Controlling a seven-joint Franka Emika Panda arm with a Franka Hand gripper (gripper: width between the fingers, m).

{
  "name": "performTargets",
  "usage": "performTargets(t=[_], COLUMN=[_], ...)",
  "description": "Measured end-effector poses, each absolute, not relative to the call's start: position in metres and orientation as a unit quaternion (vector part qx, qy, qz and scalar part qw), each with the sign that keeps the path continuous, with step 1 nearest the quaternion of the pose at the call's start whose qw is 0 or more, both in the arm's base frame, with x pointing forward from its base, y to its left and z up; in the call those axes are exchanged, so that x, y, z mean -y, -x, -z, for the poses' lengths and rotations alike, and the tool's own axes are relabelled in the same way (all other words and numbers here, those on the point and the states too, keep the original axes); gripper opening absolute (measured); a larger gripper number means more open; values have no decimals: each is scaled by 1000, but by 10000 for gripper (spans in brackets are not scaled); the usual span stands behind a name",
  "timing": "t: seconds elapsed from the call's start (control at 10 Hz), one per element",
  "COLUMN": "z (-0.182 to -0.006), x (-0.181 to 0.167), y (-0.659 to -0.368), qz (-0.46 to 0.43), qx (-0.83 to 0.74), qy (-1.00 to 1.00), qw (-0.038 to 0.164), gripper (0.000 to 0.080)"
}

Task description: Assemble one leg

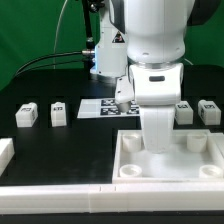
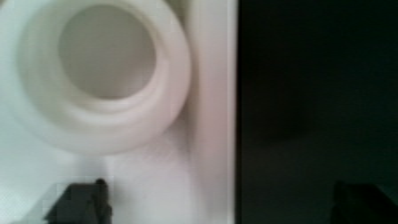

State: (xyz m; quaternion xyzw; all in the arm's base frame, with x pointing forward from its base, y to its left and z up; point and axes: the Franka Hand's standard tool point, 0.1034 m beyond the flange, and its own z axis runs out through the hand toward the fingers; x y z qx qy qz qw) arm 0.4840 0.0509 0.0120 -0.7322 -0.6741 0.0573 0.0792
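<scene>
Several legs, small white blocks with black-and-white markers, stand on the black table: two at the exterior view's left and two at its right. My gripper reaches down into the big white tray-like piece, away from all the legs. In the wrist view the gripper is open and empty. Its dark fingertips stand wide apart, over the tray's rim beside a round corner socket. No leg shows in the wrist view.
The marker board lies on the table behind the tray. A long white bar lies along the front. Another white piece sits at the exterior view's left edge. The arm's base stands at the back.
</scene>
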Motion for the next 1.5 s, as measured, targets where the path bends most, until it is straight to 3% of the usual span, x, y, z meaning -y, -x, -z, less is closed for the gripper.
performTargets(t=[0.5, 1.0, 1.5], z=[-16, -54, -51], x=[-53, -53, -54], y=[-484, -469, -467], qz=[-56, -43, -52], qx=[666, 615, 488], qy=[740, 786, 870], qw=[76, 46, 42], gripper=[649, 649, 649])
